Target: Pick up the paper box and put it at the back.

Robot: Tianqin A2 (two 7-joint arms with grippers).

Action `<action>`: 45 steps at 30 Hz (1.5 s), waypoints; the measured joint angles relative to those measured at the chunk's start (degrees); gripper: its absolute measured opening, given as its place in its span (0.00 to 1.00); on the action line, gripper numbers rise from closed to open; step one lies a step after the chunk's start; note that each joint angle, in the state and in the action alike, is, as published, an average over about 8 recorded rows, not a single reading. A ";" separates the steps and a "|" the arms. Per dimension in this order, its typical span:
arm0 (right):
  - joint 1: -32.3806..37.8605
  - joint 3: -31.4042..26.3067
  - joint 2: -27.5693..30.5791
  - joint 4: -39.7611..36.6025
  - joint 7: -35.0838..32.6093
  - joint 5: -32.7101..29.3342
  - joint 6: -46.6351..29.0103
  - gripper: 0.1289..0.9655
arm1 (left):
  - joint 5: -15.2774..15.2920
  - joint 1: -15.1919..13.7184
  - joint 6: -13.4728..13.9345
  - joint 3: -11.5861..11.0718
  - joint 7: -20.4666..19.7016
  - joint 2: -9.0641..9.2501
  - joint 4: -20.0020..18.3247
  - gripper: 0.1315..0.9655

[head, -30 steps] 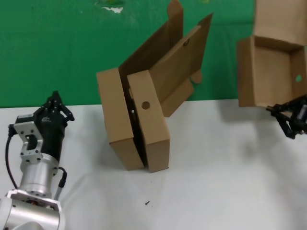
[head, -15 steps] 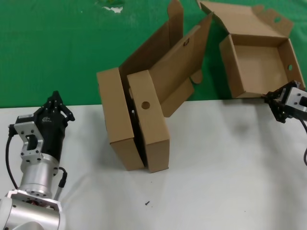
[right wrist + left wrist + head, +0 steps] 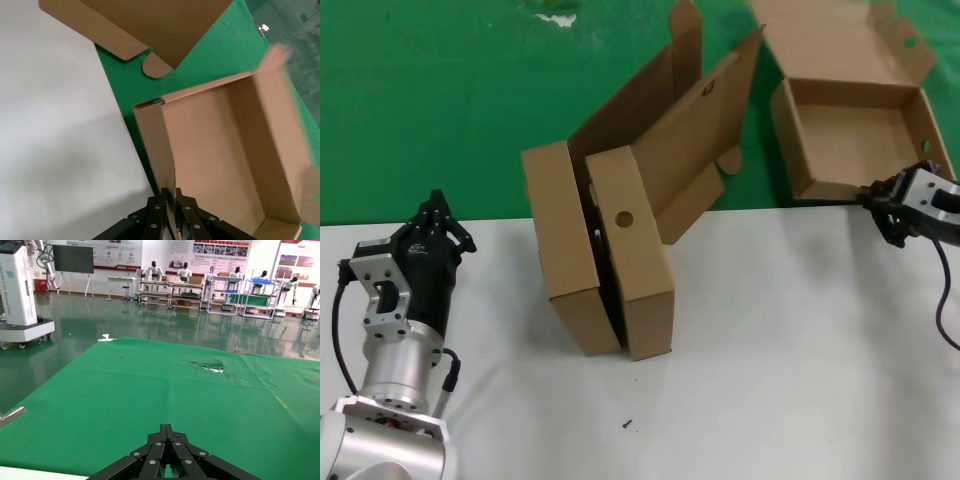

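Observation:
The paper box [image 3: 850, 130] is at the back right with its hinged lid thrown open and its inside facing up, low over the green cloth of the back [image 3: 440, 100]. My right gripper [image 3: 882, 203] is shut on the box's near side wall, at the line where cloth meets white tabletop. The right wrist view shows that thin wall pinched between the fingers of my right gripper [image 3: 171, 192], with the paper box's open tray [image 3: 215, 145] beyond. My left gripper [image 3: 437, 205] is parked upright at the left, shut and empty, pointing over the green cloth [image 3: 150, 390].
Two like cardboard boxes stand on edge mid-table, a plain one [image 3: 565, 260] and one with a round hole [image 3: 635, 250], their open lids leaning back over the cloth. White tabletop [image 3: 770, 350] spreads in front. A white-yellow smudge [image 3: 552, 12] marks the far cloth.
The paper box has swung from a steep tilt at the right edge down to lie nearly flat over the green cloth, shifted left. The right gripper moved with it. The left arm stayed still.

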 joint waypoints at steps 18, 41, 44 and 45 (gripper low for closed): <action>-3.95 -0.27 3.65 11.86 4.27 -0.97 -1.34 0.23 | 0.00 0.00 0.00 0.00 0.00 0.00 0.00 0.01; -16.93 6.10 3.21 28.14 6.27 7.70 5.12 0.75 | 5.64 3.97 -2.90 3.64 -8.65 -3.41 -5.96 0.10; -18.68 6.95 2.47 29.35 6.59 8.85 6.62 0.80 | 6.77 4.77 -3.48 4.37 -10.40 -4.09 -7.16 0.14; -19.24 7.23 2.23 29.74 6.70 9.22 7.11 0.82 | 7.14 5.03 -3.67 4.61 -10.97 -4.32 -7.55 0.15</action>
